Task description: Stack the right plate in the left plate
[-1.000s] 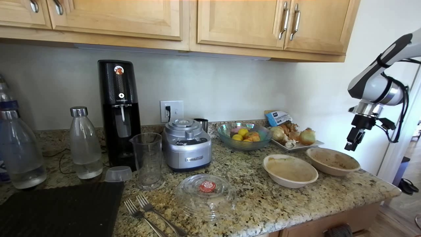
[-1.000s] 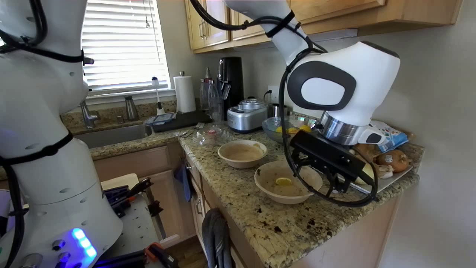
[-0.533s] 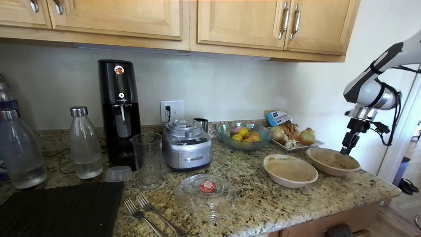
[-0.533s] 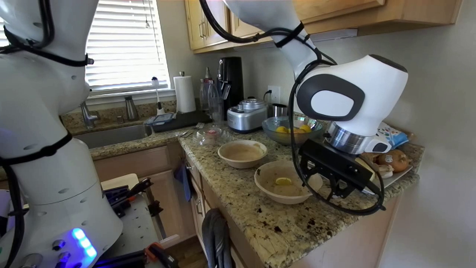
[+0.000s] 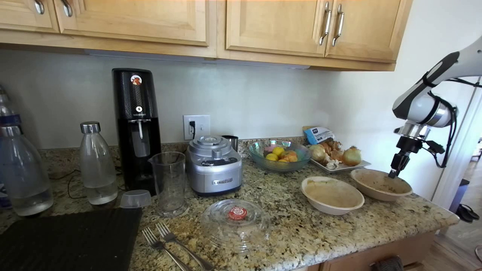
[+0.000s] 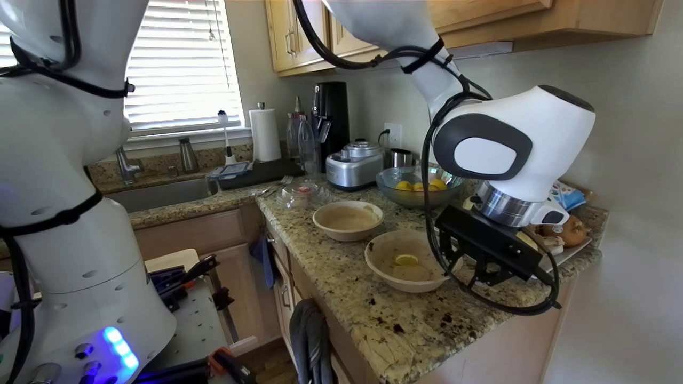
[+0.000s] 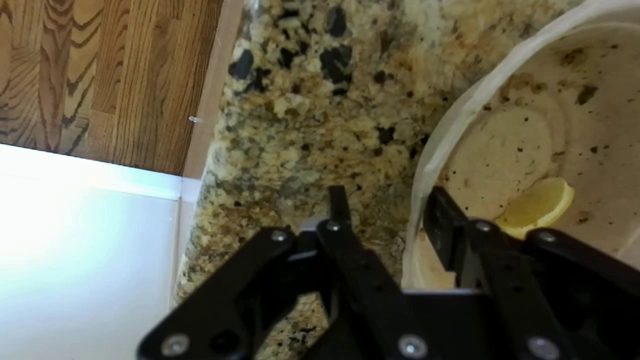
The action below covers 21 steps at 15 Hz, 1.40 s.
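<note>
The right plate [image 5: 376, 184], a beige bowl-like dish with a mottled tan inside, sits near the counter's end. In the wrist view the gripper [image 7: 387, 200] straddles the rim of the right plate [image 7: 442, 130]. Its jaws are partly open: one finger [image 7: 340, 205] is over the counter outside the rim, the other is inside, close against the wall. A gap shows between rim and outer finger. A lemon slice [image 7: 537, 205] lies in this plate. The paler left plate [image 5: 333, 194] stands beside it in both exterior views. In an exterior view the wrist mount [image 6: 488, 240] hides the fingertips.
Behind the plates stand a glass fruit bowl [image 5: 278, 160] and a tray [image 5: 357, 165] of onions. A clear plastic lid [image 5: 237, 222] and two forks [image 5: 169, 241] lie farther along the counter. The counter edge [image 7: 200, 150] and a wall are close to the gripper.
The arm has come down and over to the right plate's rim, mostly in the first half second. Its fingers look closer together. Neither plate has moved.
</note>
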Tool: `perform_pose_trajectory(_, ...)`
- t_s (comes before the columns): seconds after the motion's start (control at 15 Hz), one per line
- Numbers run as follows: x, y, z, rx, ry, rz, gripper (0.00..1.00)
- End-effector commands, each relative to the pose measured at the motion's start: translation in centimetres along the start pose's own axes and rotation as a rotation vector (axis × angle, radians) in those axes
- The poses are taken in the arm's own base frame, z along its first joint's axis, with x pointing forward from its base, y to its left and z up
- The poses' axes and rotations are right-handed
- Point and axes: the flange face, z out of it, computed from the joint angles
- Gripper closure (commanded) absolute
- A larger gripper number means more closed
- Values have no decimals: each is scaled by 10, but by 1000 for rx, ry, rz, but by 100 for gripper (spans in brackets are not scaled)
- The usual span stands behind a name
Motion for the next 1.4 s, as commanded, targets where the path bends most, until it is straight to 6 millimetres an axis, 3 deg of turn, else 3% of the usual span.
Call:
perform_pose_trajectory(0.0, -3, 6, -1, 20, 20, 0, 82)
perform_pose_trajectory(0.13, -4, 5, 0, 26, 20, -3, 92)
perform_pose_trajectory(0.4, -6, 0, -5, 34, 22, -14, 98)
perform_pose_trajectory(0.47, -7, -1, -7, 36, 24, -17, 95)
perform_pose_trajectory(0.8, -12, -16, -24, 88, -13, 4, 94)
perform_pose_trajectory(1.33, -31, -25, -54, 378, -144, 23, 94)
